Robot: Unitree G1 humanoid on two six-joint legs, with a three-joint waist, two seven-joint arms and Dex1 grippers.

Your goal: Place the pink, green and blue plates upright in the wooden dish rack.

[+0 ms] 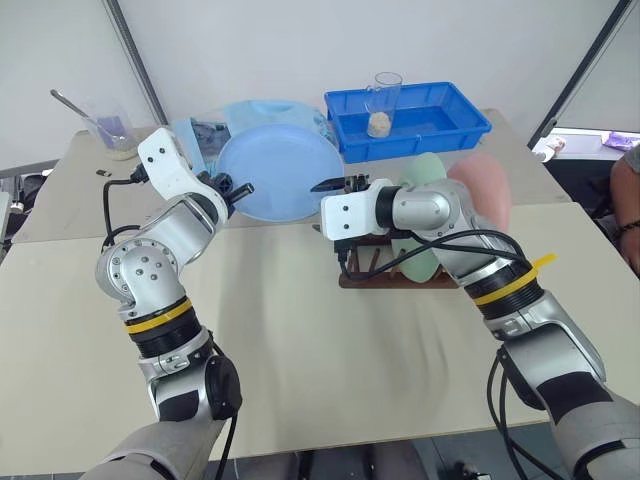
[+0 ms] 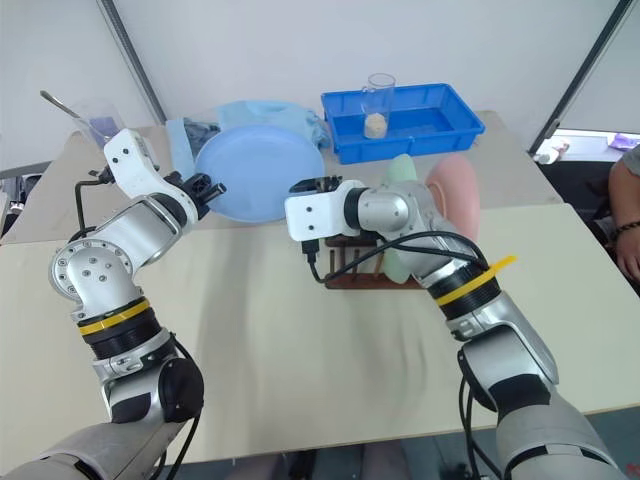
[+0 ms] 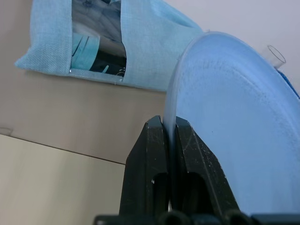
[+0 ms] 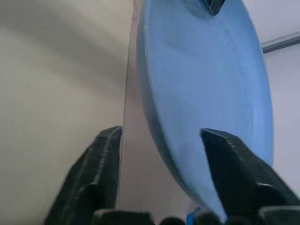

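Handover is judged the step in hand: the blue plate [image 1: 275, 172] is held above the table, clamped by its rim in the left gripper [image 3: 171, 140], while the right gripper [image 4: 161, 154] straddles the opposite rim, fingers apart. The right fingers should be closed squarely on that rim before the left is released. Beyond, the green plate [image 1: 428, 170] and pink plate [image 1: 485, 190] are already stood in the wooden dish rack [image 2: 350, 270].

Matte blue plate [image 3: 234, 122], woven cloth bag [image 3: 140, 42], dark wooden rack [image 1: 375, 270], glossy plastic tray [image 1: 405, 120]
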